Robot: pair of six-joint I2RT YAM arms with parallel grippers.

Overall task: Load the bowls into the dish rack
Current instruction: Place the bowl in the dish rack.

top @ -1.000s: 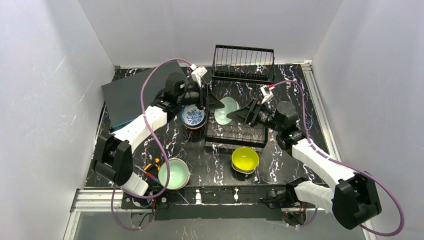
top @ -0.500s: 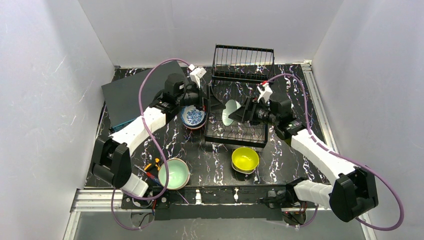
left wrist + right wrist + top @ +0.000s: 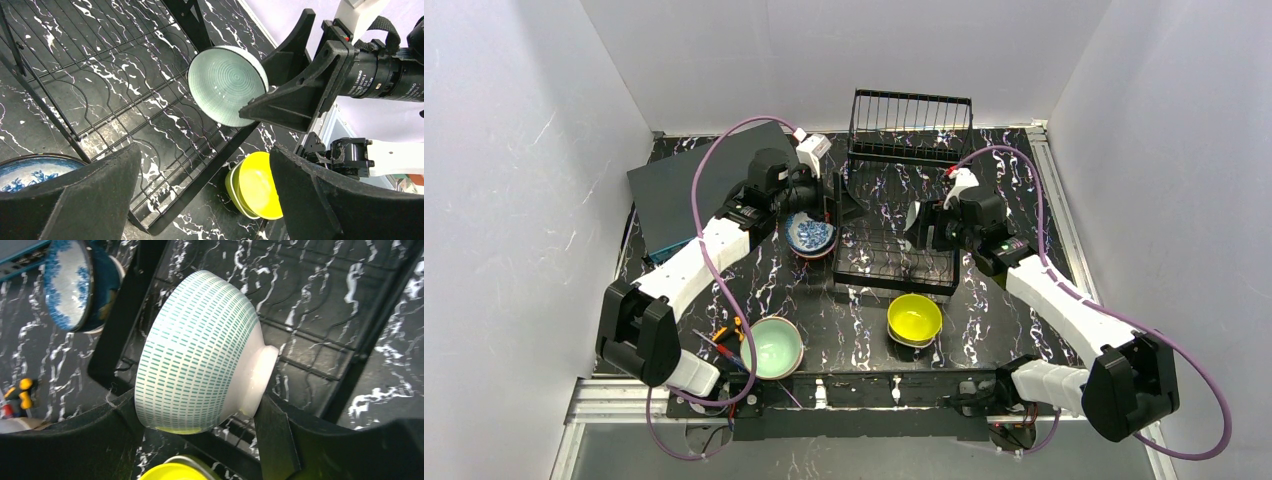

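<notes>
Your R gripper (image 3: pixel 195 405) grips the green-dashed bowl (image 3: pixel 200 350), tipped on its side just over the dish rack (image 3: pixel 350 340) wires. L gripper (image 3: pixel 204 150) gapes wide, empty. Blue-and-white bowl (image 3: pixel 35 172) sits beside the rack, yellow bowl (image 3: pixel 255 185) just outside its near edge.

Glossy bowl (image 3: pixel 200 350), matt wire dish rack (image 3: pixel 894 284)

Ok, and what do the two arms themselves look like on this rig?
Both the left arm and right arm have white link shells with black joint housings and black wedge-shaped jaws. A purple cable loops along each arm. A small white camera block sits at each wrist.
</notes>
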